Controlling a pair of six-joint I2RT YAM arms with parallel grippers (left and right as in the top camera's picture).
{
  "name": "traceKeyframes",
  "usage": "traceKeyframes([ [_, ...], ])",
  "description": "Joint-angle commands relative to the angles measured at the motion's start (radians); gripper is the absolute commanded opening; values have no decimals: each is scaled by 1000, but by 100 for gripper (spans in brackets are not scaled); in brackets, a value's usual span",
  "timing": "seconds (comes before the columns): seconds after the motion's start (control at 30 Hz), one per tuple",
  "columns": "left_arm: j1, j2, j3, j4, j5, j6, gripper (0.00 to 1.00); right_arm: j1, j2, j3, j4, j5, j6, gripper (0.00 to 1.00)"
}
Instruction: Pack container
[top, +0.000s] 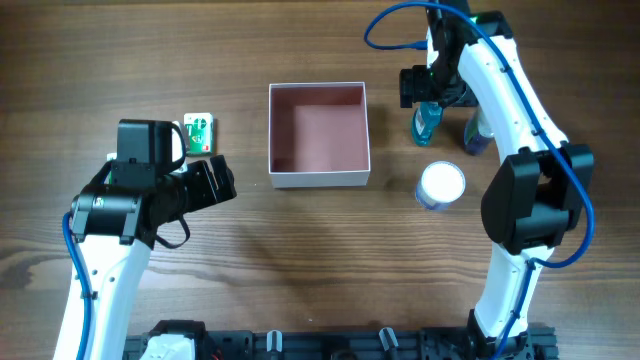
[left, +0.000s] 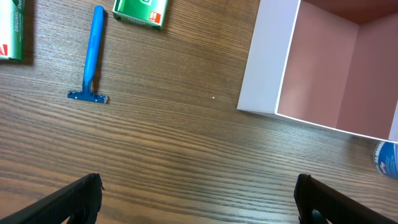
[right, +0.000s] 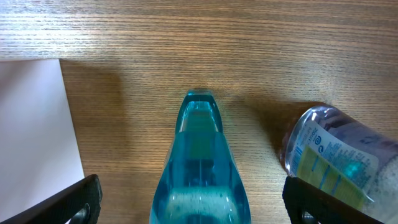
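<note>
Nothing is packed yet: the container (top: 319, 179) sits empty, ahead-right of the left tool (left: 202, 199), whose fingers stand apart over the tabletop (left: 186, 143). The right tool (right: 193, 200) straddles a teal bottle (right: 199, 155), fingers apart, seemingly not gripping. A razor (left: 93, 53) lies outside.

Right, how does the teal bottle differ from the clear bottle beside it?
The teal bottle is tinted and narrow; the clear bottle is rounder and labelled. The teal bottle sits inside the open right end effector; the clear bottle outside it. Both rest on the table, outside the container.
</note>
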Motion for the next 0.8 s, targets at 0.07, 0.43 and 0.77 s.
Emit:
traceKeyframes([
  [0.07, 6, -1, 18, -1, -6, -16, 100, 0, 18, 17, 2, 17, 15, 87],
  [0.43, 6, -1, 18, -1, -7, -16, 100, 0, 18, 17, 2, 17, 15, 69],
  [0.77, 6, -1, 18, -1, -7, -16, 100, 0, 18, 17, 2, 17, 14, 56],
])
